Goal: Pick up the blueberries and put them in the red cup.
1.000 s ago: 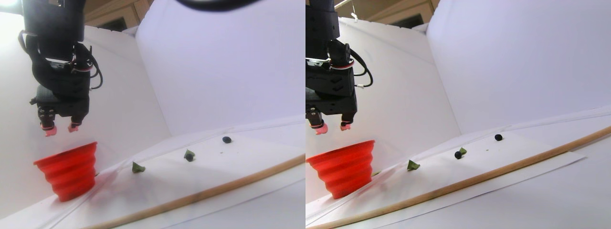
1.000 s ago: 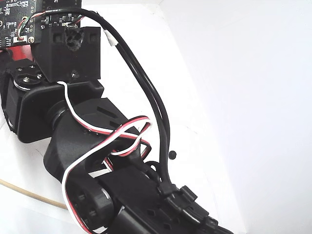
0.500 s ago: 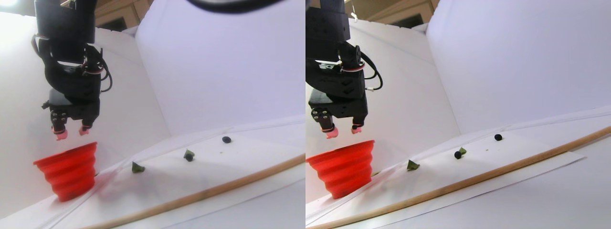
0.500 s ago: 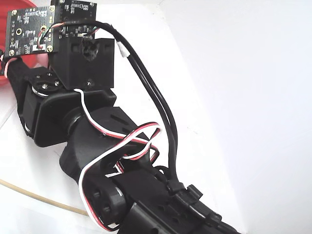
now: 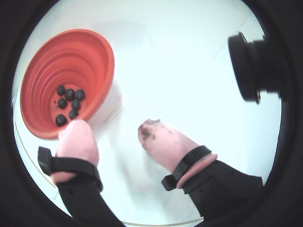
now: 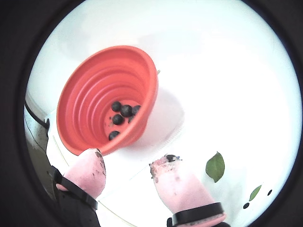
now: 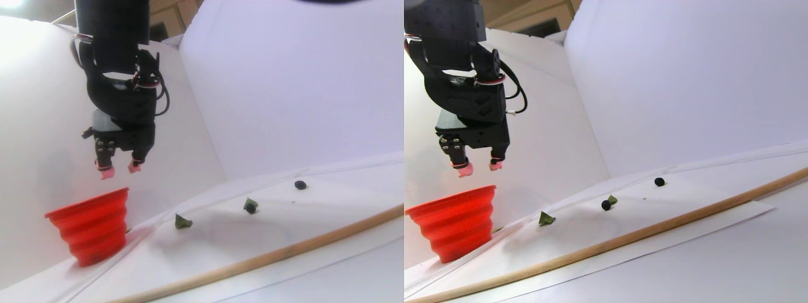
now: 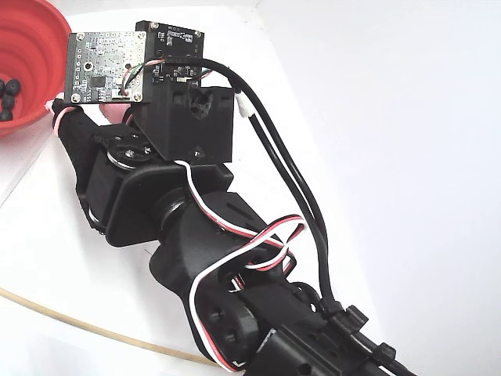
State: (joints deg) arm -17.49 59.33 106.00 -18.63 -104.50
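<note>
The red cup [image 5: 42, 71] [image 6: 90, 99] stands on the white table and holds several blueberries [image 5: 69, 94] [image 6: 125, 110] at its bottom. In both wrist views my gripper [image 5: 112, 127] [image 6: 128, 160] is open, its smudged pink fingertips apart with nothing between them, just beside the cup's rim. The stereo pair view shows the gripper [image 7: 120, 169] hanging above the cup [image 7: 91, 227], over its right edge. A loose blueberry [image 7: 300, 185] lies far to the right, and another [image 7: 605, 205] sits next to a leaf. The fixed view shows the cup [image 8: 31, 47] at top left with blueberries [image 8: 9, 86] inside.
Green leaves [image 7: 182, 221] [image 7: 250, 205] [image 6: 216, 166] lie on the white sheet right of the cup. A wooden rod [image 7: 284, 252] runs along the sheet's front edge. White walls [image 7: 303, 88] close the back and left. The arm [image 8: 196, 235] and its cables fill the fixed view.
My gripper has shifted right and slightly up from over the cup's middle to over its right rim, staying open. The cup, leaves and loose berries have not moved.
</note>
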